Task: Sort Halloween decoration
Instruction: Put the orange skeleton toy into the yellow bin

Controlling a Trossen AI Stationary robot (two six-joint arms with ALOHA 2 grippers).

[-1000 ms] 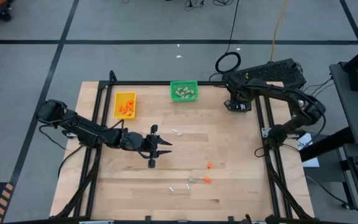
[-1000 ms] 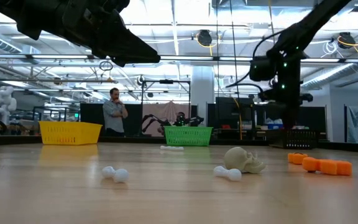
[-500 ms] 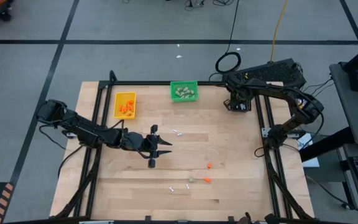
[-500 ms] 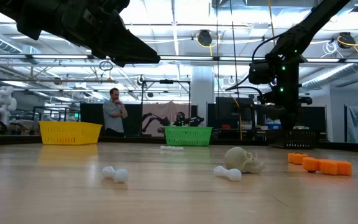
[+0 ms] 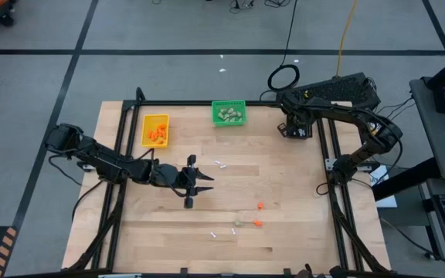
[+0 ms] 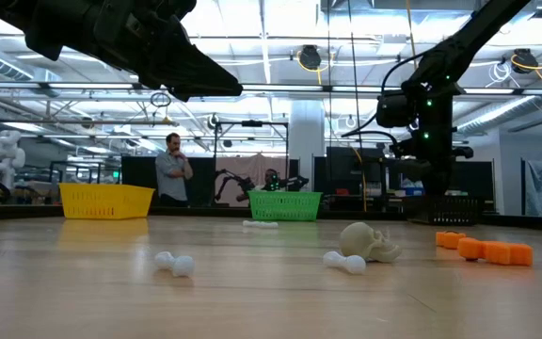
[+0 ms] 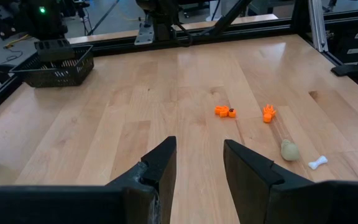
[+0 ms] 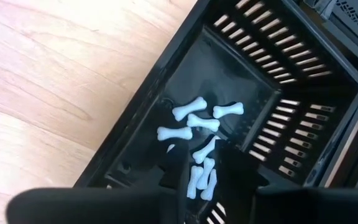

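Wooden bench (image 5: 284, 177) takes up the lower middle of my overhead view. At far left my yellow bin (image 5: 155, 130) holds orange bits; my left gripper (image 5: 194, 185), fingers moderately apart and empty, hovers mid-bench. Green bin (image 5: 229, 113) holds beige lumps. Loose pieces (image 5: 247, 220) lie near, light, rigid, best pinched across the middle. Far right, my right gripper (image 5: 294, 125) hangs over the black bin (image 8: 278, 118) of white bones (image 8: 197, 121); I cannot tell its fingers' spread.
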